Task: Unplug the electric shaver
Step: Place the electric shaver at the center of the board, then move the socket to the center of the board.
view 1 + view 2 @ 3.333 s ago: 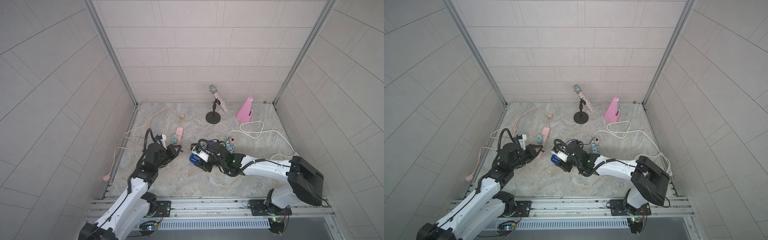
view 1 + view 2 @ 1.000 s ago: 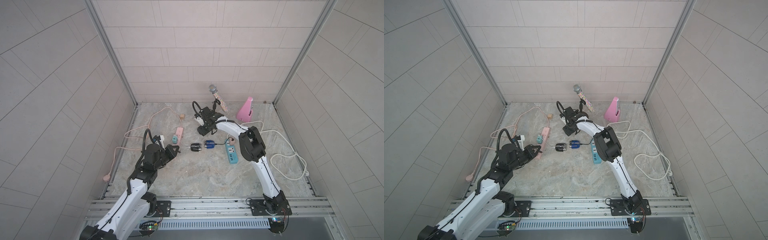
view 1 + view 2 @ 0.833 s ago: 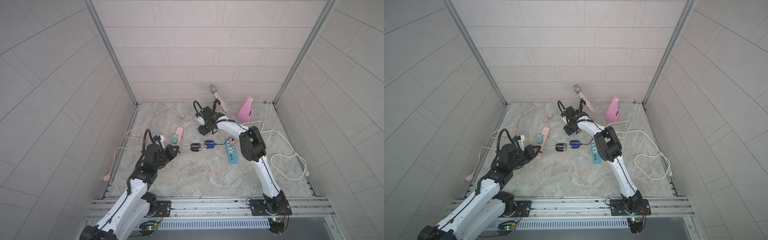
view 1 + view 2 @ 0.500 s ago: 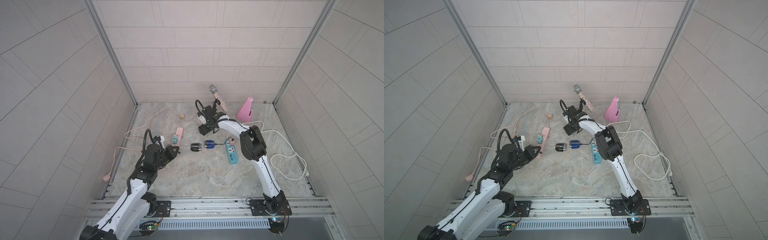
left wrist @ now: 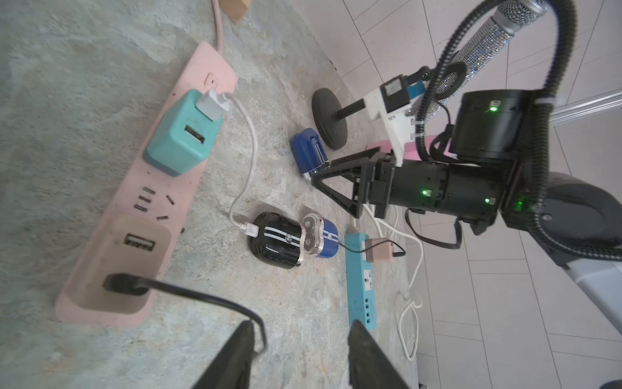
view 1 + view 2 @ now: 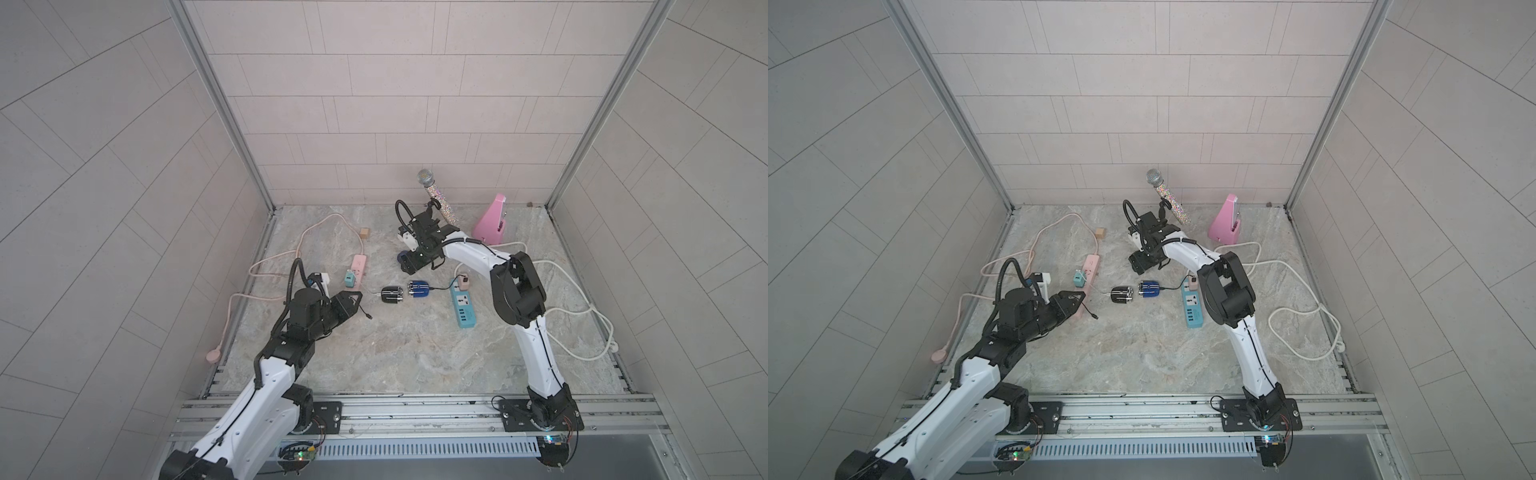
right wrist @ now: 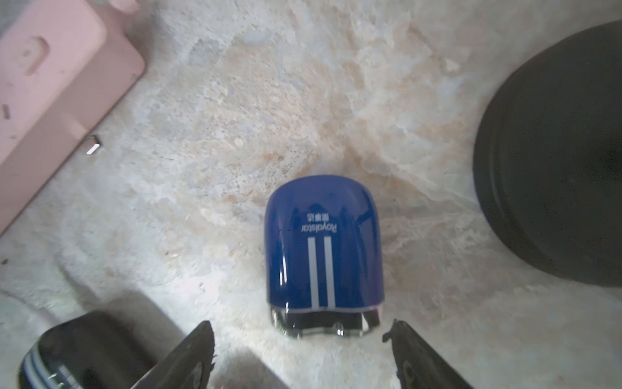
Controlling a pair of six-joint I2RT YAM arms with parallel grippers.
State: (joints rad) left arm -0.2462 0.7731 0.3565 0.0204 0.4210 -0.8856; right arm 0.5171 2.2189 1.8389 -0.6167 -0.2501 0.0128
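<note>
A blue electric shaver [image 7: 323,249] with two white stripes lies on the stone floor beside the microphone stand's base, with no cable in it. My right gripper [image 7: 301,326] is open, its fingertips on either side of the shaver's near end, apart from it. In both top views that gripper [image 6: 409,264] [image 6: 1139,262] hovers over the shaver. My left gripper [image 5: 302,325] [image 6: 353,297] is open with nothing between its fingers. A black cable [image 5: 202,296] runs from the brown adapter [image 5: 128,256] past one finger, and its free end [image 6: 370,318] lies on the floor.
A black shaver [image 6: 392,294] on a white cable and another blue shaver [image 6: 419,289] on a thin black cable lie mid-floor. Nearby are the pink power strip [image 6: 358,266] with its teal charger [image 6: 350,277], a teal strip [image 6: 463,307], the microphone [image 6: 432,191] and a pink metronome [image 6: 492,224].
My left gripper has opened and let go of the black cable. My right gripper has opened wider around the blue shaver, which it carried to the back by the microphone stand.
</note>
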